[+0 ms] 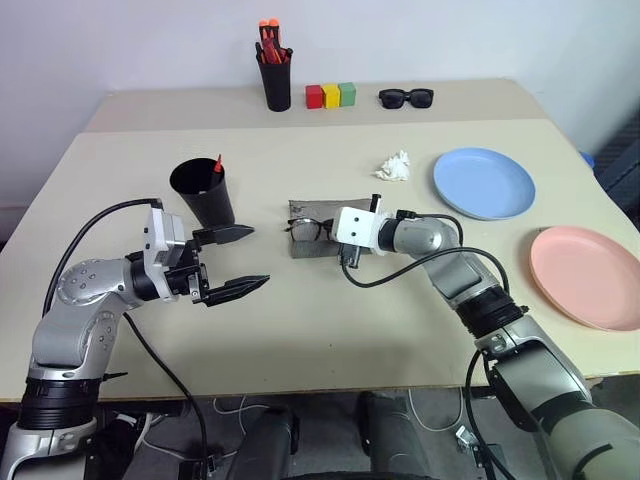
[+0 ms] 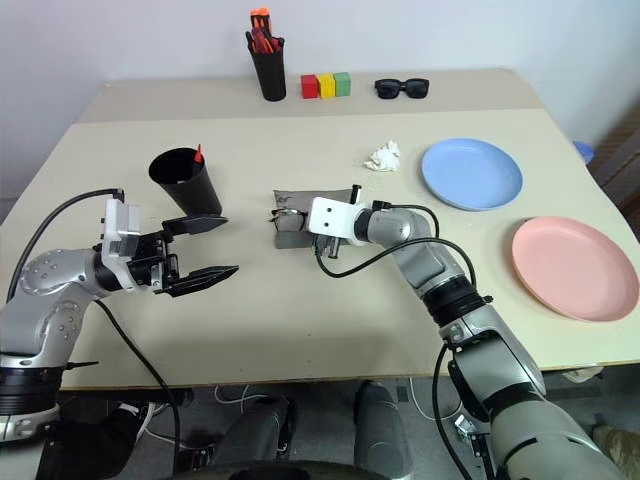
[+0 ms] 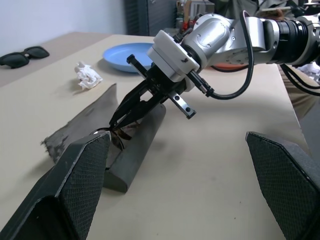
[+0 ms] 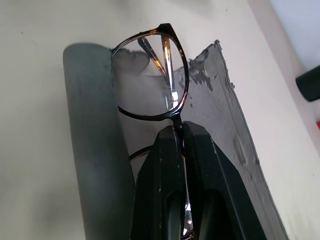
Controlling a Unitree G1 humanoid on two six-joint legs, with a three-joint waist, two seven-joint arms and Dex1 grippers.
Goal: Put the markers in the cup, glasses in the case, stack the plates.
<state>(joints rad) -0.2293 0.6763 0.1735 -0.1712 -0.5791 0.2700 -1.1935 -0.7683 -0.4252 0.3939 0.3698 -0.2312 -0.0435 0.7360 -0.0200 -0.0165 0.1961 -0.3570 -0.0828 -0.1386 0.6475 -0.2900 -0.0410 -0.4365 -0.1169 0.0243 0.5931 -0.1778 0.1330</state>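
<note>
near the middle of the smooth beige table [image 1: 300, 330] lies the grey case [image 1: 318, 240], open, its matte felt-like lid spread flat and frayed along one edge, its rounded trough beside it. the right gripper [image 4: 181, 131] has its two black fingers pinched tight on the bridge of the dark tortoiseshell glasses [image 4: 150, 80], whose clear round lens hangs over the case's trough. to the left, the left gripper [image 1: 240, 258] hovers level with its textured black fingers spread wide and nothing between them, just beside the wide tapered black cup [image 1: 203, 190], where a red marker [image 1: 217, 163] tip pokes above the rim. at the right side sit two round shallow plates well apart: the light blue plate [image 1: 484, 183] farther back, the salmon pink plate [image 1: 588, 276] nearer the edge. a crumpled white paper wad [image 1: 394, 166] lies between case and blue plate.
</note>
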